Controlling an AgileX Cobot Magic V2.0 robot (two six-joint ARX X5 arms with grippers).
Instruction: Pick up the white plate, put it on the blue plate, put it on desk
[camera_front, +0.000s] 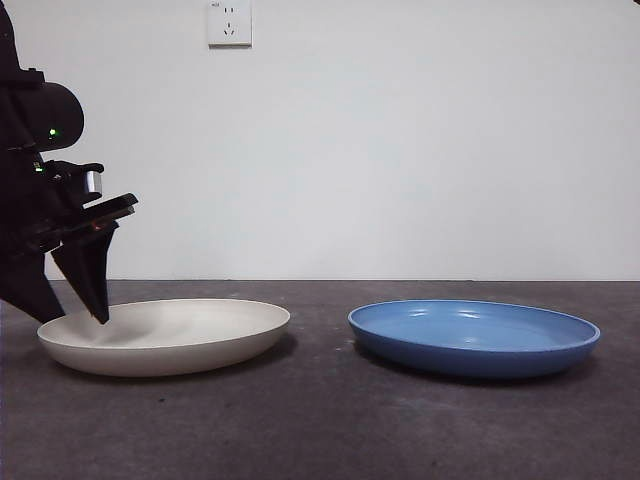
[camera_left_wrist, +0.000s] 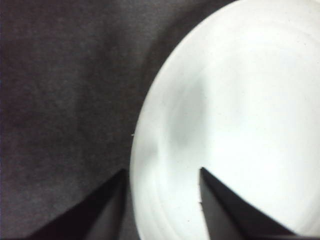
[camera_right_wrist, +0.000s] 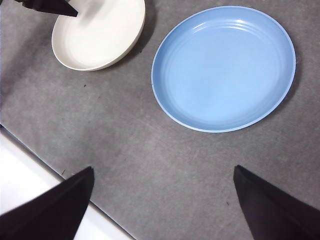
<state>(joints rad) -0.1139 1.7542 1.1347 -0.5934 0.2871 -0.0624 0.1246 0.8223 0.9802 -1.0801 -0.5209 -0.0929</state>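
cream and matte, the white plate (camera_front: 165, 336) sits flat on the desk (camera_front: 320, 420), well apart from the blue plate (camera_front: 474, 337). the left hand (camera_front: 70, 318) straddles the white plate's outer rim, half open. the right hand (camera_right_wrist: 162, 200) hangs high above the desk, spread wide.

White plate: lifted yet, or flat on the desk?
Flat on the desk. The white plate sits level there, left gripper open astride its rim.

No readable text anywhere (the wall socket (camera_front: 229, 22) bears only a blur).
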